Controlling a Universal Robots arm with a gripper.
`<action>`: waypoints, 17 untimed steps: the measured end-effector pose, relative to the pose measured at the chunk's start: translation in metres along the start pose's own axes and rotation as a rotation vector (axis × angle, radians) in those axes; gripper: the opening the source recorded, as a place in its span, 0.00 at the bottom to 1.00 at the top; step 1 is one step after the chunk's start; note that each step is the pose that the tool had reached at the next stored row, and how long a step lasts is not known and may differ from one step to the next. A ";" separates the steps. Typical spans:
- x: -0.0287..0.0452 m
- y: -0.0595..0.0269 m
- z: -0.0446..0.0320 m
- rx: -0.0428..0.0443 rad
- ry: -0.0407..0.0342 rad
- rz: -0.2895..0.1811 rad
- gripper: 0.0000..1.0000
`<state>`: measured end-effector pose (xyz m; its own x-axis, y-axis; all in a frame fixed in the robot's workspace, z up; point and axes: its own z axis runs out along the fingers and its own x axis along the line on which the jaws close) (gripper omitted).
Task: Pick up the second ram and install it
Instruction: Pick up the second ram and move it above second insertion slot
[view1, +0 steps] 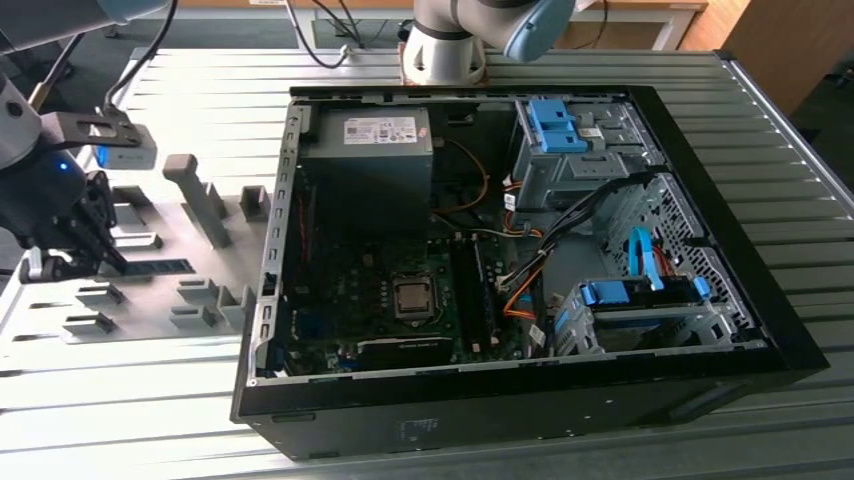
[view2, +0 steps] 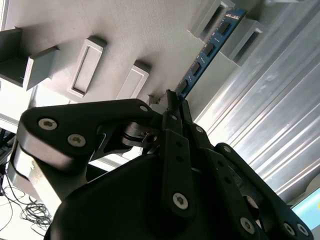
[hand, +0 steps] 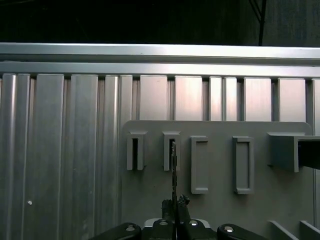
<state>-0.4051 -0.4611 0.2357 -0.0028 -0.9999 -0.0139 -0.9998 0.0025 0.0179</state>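
A ribbed aluminium table (view1: 200, 80) carries an open computer case (view1: 747, 330). At the case's 9 o'clock in the exterior view lies a grey holder plate (view1: 140, 310) with slotted blocks. Over that plate, the gripper (view2: 172, 102) has its fingers pinched together on one end of the second ram (view2: 207, 50). The stick's other end sits between two holder blocks (view2: 250, 37).

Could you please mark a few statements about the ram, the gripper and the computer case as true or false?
1. The computer case is open. True.
2. The second ram is installed inside the case. False: it stands at the grey holder tray, outside the case.
3. The gripper is over the holder tray. True.
4. The jaws are wide open, clear of the ram. False: they are closed on its end.
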 end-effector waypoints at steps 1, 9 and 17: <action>0.0000 0.0000 -0.0006 0.0001 -0.0001 0.000 0.14; -0.0001 0.0001 -0.0043 -0.0001 0.0001 0.000 0.14; -0.0001 0.0001 -0.0071 0.0003 -0.0002 0.000 0.14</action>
<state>-0.4051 -0.4611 0.2429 -0.0028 -0.9999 -0.0141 -0.9998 0.0025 0.0176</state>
